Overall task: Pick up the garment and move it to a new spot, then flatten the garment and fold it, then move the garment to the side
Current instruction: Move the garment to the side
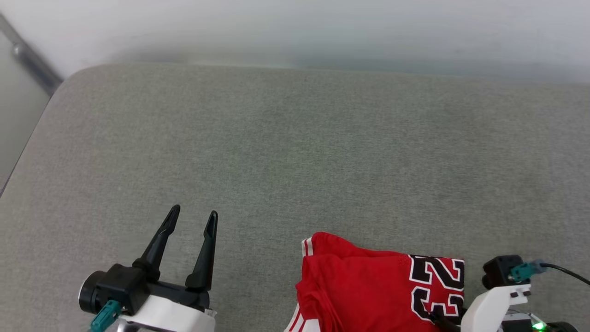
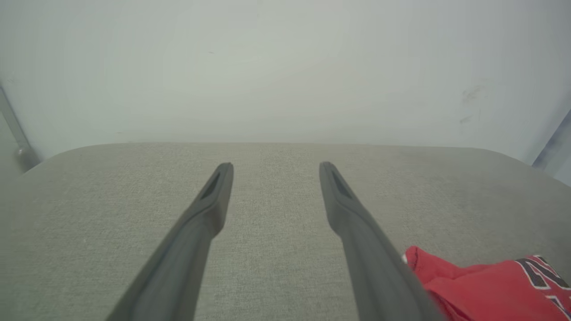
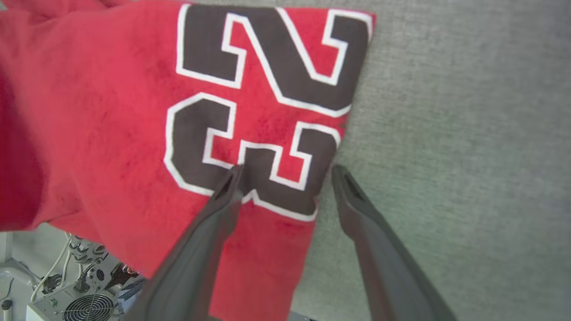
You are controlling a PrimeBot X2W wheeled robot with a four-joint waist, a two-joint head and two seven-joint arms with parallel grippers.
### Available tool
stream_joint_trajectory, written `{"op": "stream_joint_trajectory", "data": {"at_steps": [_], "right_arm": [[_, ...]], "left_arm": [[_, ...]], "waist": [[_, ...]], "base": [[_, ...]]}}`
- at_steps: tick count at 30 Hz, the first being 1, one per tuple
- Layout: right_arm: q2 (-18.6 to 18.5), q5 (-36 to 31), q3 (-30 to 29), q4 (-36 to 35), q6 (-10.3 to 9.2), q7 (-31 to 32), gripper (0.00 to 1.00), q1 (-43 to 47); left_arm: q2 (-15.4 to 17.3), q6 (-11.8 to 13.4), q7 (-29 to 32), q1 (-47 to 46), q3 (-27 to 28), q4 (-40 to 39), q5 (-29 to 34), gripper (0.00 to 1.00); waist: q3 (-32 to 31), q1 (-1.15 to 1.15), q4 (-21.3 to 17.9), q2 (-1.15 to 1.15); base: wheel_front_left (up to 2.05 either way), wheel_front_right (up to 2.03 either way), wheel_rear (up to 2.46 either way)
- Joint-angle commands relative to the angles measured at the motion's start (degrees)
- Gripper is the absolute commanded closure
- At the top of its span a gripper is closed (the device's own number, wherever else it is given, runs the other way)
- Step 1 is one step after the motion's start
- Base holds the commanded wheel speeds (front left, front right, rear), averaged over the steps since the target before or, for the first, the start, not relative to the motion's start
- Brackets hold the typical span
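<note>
The garment (image 1: pixel 359 286) is a red jersey with a black-and-white "23", lying bunched at the near edge of the grey padded table (image 1: pixel 295 152), with white-striped trim at its left side. In the right wrist view the garment (image 3: pixel 111 111) hangs partly over the table's near edge. My right gripper (image 3: pixel 287 171) is open just above it and straddles its right edge: one finger is over the number, the other over bare table. My left gripper (image 1: pixel 193 213) is open and empty over bare table to the garment's left. Its wrist view has the left gripper (image 2: pixel 275 167) facing the wall, with the garment (image 2: pixel 490 285) at lower right.
A pale wall (image 1: pixel 295 27) backs the table's far edge. A metal bar (image 1: pixel 32 64) runs past the far left corner. Below the near edge, the robot's base (image 3: pixel 84 303) with a fan and cables shows under the hanging cloth.
</note>
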Motion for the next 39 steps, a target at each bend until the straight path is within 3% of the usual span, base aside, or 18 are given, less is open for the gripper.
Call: {"op": "stream_joint_trajectory", "data": {"at_steps": [1,12,13,14,15,20,26,35,39], "right_arm": [[0.35,-0.46,0.33,1.00,0.00,0.25,0.00,-1.04],[1.76,-1.42,5.42,11.88,0.08,-1.01,0.00,-3.87],[1.53,-1.68,6.37,12.75,0.09,-1.30,0.51,-4.10],[1.18,-2.02,7.28,13.41,0.09,-1.82,0.80,-4.38],[0.67,-2.28,8.13,13.76,0.09,-2.60,1.00,-4.76],[-3.45,-5.13,9.93,14.30,-0.05,-5.95,1.00,-7.40],[-11.30,-11.36,14.56,11.36,-0.10,-7.38,1.00,-12.49],[-28.27,-16.83,23.64,6.59,-0.02,-5.43,1.00,-23.85],[-33.85,-16.55,25.75,6.88,-0.03,-5.27,1.00,-28.45]], "left_arm": [[0.16,-0.08,-0.11,-1.10,-0.06,0.10,0.36,0.00],[-0.23,-0.08,-0.11,-2.51,-0.58,0.33,0.40,0.00],[-0.30,-0.08,-0.11,-2.65,-0.68,0.44,0.45,0.00],[-0.38,-0.08,-0.11,-2.78,-0.79,0.53,0.40,0.00],[-0.47,-0.08,-0.11,-2.88,-0.90,0.65,0.46,0.00],[-0.80,-0.08,-0.11,-2.12,-1.17,0.95,-0.07,0.00],[-0.92,-0.08,-0.11,-1.53,-2.36,0.60,0.25,0.00],[-1.54,-0.08,-0.11,-4.43,-7.08,-0.64,0.95,0.00],[-1.18,-0.08,-0.11,-6.42,-9.18,-1.45,1.42,0.00]], "waist": [[0.84,0.00,0.93,0.00],[3.10,0.00,2.77,0.00],[3.15,0.00,2.83,0.00],[3.18,0.00,2.86,0.00],[3.15,0.00,2.84,0.00],[2.02,0.00,1.53,0.00],[1.27,0.00,-2.73,0.00],[4.55,0.00,-12.60,0.00],[7.59,0.00,-16.77,0.00]], "base": [[0.00,0.00,0.00],[0.00,0.00,0.00],[0.00,0.00,0.00],[0.00,0.00,0.00],[0.00,0.00,0.00],[0.00,0.00,0.00],[0.00,0.00,0.00],[0.00,0.00,0.00],[0.00,0.00,0.00]]}}
